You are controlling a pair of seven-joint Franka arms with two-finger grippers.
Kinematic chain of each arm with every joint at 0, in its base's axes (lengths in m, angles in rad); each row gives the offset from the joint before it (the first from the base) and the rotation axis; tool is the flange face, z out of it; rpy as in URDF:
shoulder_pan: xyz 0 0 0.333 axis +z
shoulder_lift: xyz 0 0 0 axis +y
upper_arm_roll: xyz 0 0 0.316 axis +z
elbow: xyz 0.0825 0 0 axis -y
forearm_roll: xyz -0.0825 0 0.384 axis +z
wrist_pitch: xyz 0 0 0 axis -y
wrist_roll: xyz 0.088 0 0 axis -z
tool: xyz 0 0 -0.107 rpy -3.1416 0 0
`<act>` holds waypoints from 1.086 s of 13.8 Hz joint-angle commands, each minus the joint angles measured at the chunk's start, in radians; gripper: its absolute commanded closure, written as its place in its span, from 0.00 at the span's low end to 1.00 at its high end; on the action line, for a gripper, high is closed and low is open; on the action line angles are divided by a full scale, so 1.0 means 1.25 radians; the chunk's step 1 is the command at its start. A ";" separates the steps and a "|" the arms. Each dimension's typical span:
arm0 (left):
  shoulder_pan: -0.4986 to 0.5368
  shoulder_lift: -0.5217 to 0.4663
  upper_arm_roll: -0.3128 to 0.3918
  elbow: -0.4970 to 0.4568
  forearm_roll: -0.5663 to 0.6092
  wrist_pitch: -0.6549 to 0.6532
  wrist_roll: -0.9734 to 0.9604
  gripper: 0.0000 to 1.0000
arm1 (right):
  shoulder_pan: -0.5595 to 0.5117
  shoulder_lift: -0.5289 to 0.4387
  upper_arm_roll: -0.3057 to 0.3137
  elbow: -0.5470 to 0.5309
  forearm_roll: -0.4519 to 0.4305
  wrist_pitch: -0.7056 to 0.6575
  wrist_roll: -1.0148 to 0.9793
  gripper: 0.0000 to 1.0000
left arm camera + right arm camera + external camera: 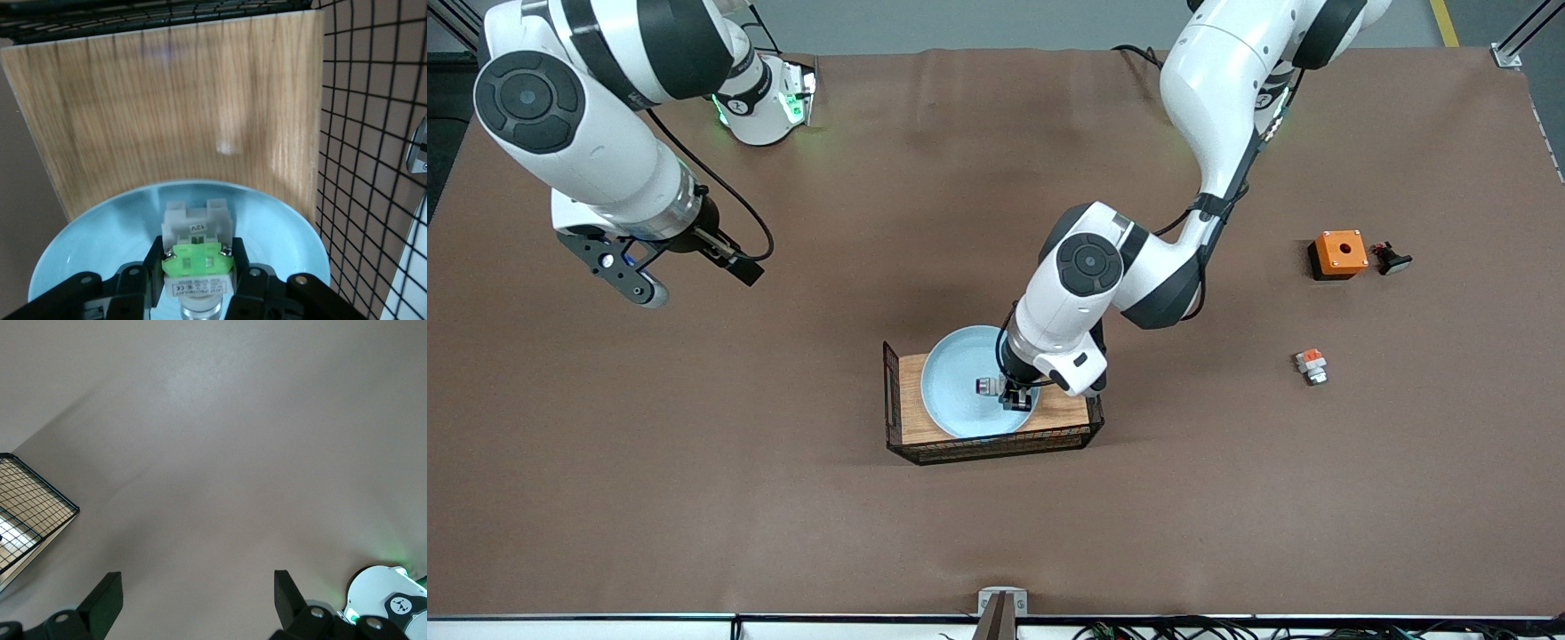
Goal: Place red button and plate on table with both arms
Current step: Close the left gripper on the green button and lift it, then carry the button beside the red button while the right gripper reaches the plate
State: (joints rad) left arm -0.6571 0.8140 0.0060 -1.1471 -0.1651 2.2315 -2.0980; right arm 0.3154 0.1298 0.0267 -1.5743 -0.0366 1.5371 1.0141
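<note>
The pale blue plate (pixel 959 382) lies on the wooden board (pixel 911 400) inside a black wire basket, mid-table. My left gripper (pixel 1016 397) reaches down into the plate and is shut on the red button (pixel 989 386). In the left wrist view the button's white-grey body with the green part (pixel 198 257) sits between the black fingers (pixel 152 257), low over the plate (pixel 100 247); I cannot tell whether it touches the plate. My right gripper (pixel 703 262) hangs open and empty over the bare brown table (pixel 783 462) toward the right arm's end; its wrist view shows its gripper (pixel 197 587) with the fingers wide apart.
The basket's wire walls (pixel 891 400) stand around the board and show in the left wrist view (pixel 373 133). Toward the left arm's end lie an orange box (pixel 1339 253), a black button piece (pixel 1392 260) and a small white part with an orange block (pixel 1312 365).
</note>
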 commanded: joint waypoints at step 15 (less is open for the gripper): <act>0.186 -0.295 0.026 0.032 0.061 -0.551 0.797 1.00 | -0.081 0.014 0.002 0.057 0.021 -0.007 0.049 0.02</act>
State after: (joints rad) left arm -0.4670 0.4675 0.0413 -1.0509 -0.1434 1.5768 -1.2858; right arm 0.0958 0.1355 0.0217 -1.5105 0.0009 1.5443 0.8419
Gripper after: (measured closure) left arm 0.581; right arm 0.013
